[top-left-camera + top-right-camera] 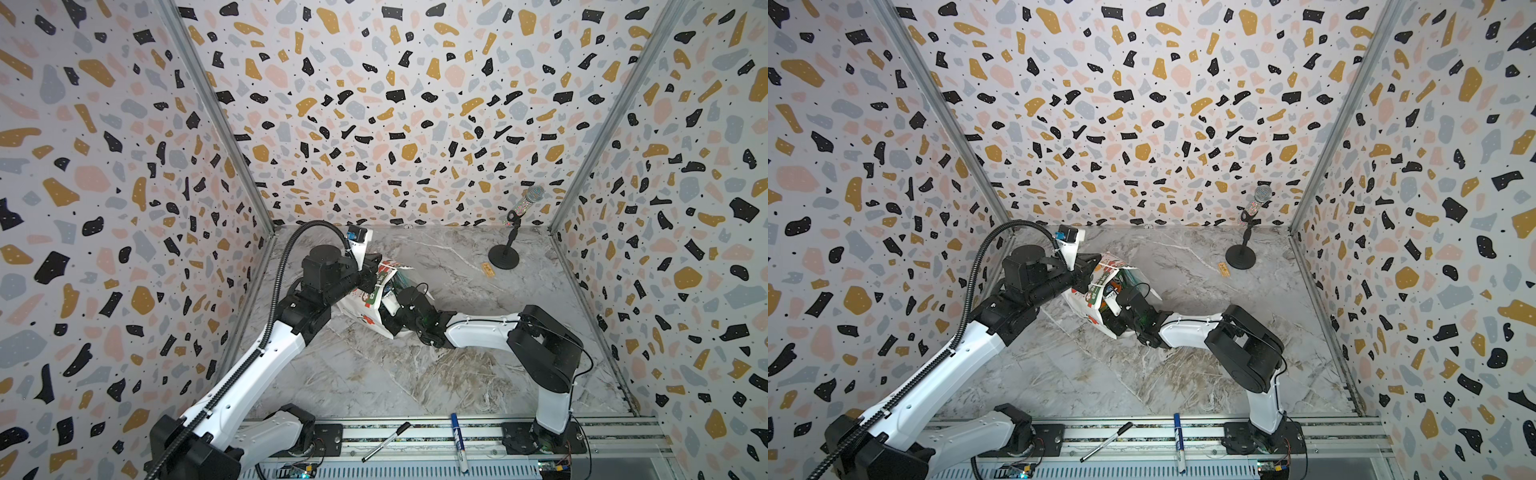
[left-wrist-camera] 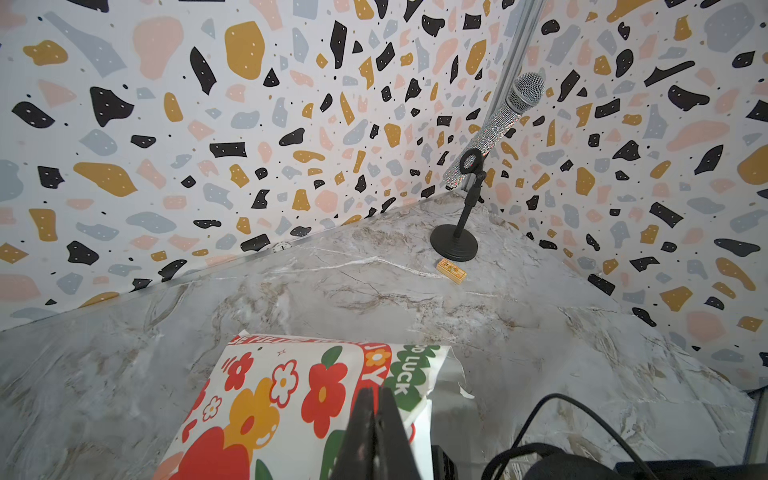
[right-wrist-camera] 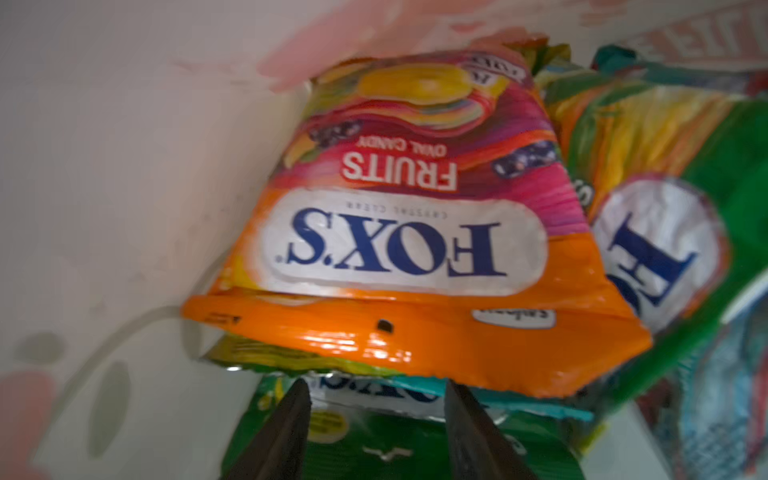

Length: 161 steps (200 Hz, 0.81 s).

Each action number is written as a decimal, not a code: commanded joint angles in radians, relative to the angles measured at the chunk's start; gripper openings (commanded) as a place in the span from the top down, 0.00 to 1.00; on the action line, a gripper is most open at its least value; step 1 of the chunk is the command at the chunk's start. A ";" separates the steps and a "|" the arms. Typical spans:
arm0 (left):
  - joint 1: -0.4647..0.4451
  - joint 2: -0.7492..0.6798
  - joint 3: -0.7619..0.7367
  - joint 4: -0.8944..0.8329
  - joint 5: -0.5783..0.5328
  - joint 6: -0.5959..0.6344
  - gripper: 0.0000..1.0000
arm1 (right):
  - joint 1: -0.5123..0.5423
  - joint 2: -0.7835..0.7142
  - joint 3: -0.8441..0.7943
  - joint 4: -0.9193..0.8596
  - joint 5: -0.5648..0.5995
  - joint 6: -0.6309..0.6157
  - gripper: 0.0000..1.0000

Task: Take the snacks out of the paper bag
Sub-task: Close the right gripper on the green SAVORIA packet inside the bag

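Observation:
The paper bag (image 1: 363, 309) (image 1: 1088, 300) (image 2: 270, 395), white with red and yellow flowers, lies on its side on the marble table in both top views. My left gripper (image 1: 372, 277) (image 1: 1091, 270) (image 2: 376, 399) is shut on the bag's upper wall near its mouth. My right gripper (image 3: 376, 386) is inside the bag and open. Snacks fill the right wrist view: an orange-pink FOX'S packet (image 3: 399, 249) just ahead of the fingers, a green one (image 3: 665, 232) beside it, and a green packet (image 3: 374, 440) under the fingers with a teal edge (image 3: 519, 401) over it.
A microphone on a round black stand (image 1: 504, 257) (image 2: 454, 245) is at the back right, with a small orange block (image 1: 487, 269) (image 2: 452, 271) beside it. Two markers (image 1: 386, 440) (image 1: 459, 440) lie on the front rail. Patterned walls close three sides.

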 commanded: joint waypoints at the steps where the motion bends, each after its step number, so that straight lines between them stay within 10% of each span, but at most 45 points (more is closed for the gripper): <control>1: -0.001 -0.019 -0.007 0.039 0.003 0.013 1.00 | 0.004 -0.066 -0.008 0.049 -0.051 0.025 0.46; 47: -0.001 -0.021 -0.007 0.039 0.003 0.017 1.00 | -0.030 -0.110 -0.021 0.029 0.126 0.041 0.50; 161: -0.001 -0.018 -0.006 0.036 -0.002 0.019 1.00 | -0.109 -0.044 0.045 -0.026 0.154 0.036 0.64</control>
